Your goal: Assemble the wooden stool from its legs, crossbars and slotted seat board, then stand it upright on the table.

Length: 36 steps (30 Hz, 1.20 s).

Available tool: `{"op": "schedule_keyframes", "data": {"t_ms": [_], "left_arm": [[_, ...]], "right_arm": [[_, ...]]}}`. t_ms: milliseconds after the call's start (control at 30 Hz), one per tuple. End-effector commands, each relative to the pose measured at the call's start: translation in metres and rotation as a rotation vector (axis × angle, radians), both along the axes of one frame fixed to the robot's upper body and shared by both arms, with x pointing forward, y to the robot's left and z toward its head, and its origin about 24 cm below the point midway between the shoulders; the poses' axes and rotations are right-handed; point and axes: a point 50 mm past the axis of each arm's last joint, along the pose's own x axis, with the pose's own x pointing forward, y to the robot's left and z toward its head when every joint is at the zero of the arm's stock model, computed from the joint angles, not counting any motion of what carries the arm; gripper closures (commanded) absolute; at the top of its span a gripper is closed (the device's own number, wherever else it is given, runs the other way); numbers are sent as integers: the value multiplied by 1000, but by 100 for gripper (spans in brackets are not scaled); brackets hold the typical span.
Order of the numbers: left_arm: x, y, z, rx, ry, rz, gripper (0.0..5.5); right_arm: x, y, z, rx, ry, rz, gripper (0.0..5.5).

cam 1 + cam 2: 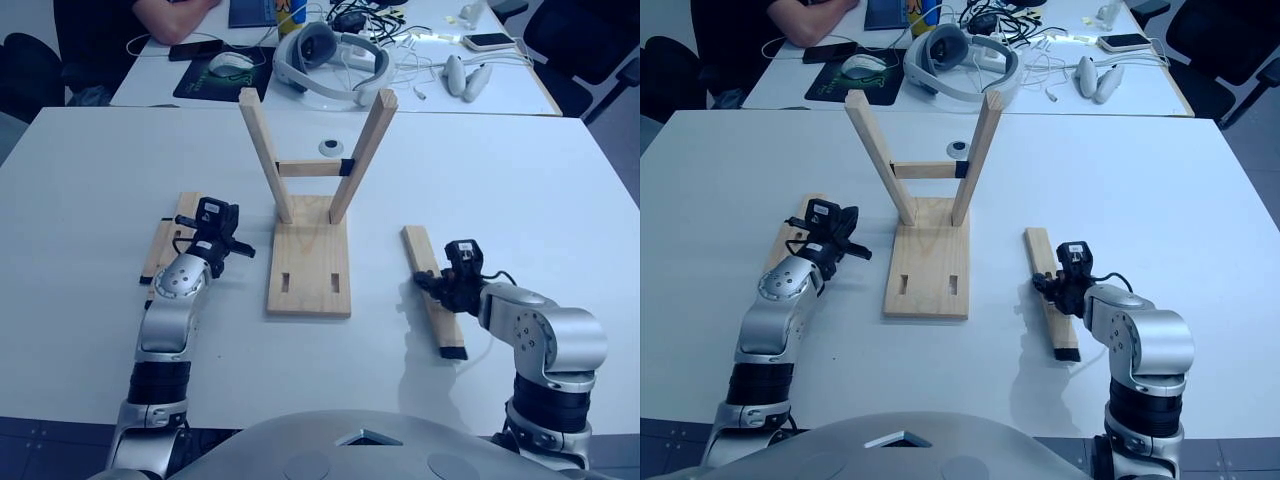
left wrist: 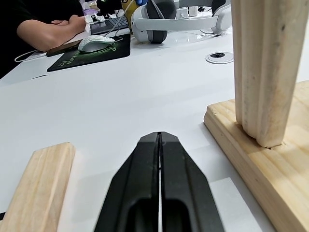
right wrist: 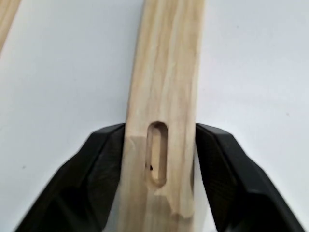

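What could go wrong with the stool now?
The right gripper pinches the loose leg by just its sides, so it might twist or slip when lifted. Swinging it over could bump the two standing legs, which look just slotted into the seat board. The shut left gripper isn't steadying the board.

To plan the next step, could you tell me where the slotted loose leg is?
In the eye views, the loose leg lies flat on the table, right of the seat board, held by the right gripper.

Right claw (image 3: 161, 128) clasping a slotted wooden leg (image 3: 166, 63) (its near end black), white table (image 3: 72, 72) beneath
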Motion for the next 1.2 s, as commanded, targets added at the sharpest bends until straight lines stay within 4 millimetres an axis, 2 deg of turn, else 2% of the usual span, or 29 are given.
{"op": "schedule_keyframes", "data": {"t_ms": [33,200,500,600,633,900,967,1067,1133,1200], "left_arm": [[6,-3,6,4,-17,-11,550],[7,-1,10,8,-30,-3,550],[7,5,15,-6,-52,47,550],[12,1,15,0,-52,26,550],[13,0,15,-2,-54,22,550],[15,4,16,0,-64,38,550],[15,8,20,-3,-75,47,550],[9,17,29,9,-101,69,550],[-1,35,38,27,-109,124,550],[-8,50,38,53,-71,144,550]], "right_arm": [[15,25,-12,77,24,-4,341],[41,48,-11,137,-44,-58,341],[49,59,-4,193,-115,-196,341],[51,60,-1,218,-133,-262,341],[52,61,0,218,-139,-271,305],[55,69,15,267,-207,-217,196],[57,65,24,250,-269,-202,164],[62,53,49,191,-486,-195,128],[61,33,61,138,-612,-252,122],[57,11,63,99,-670,-353,122]]}}
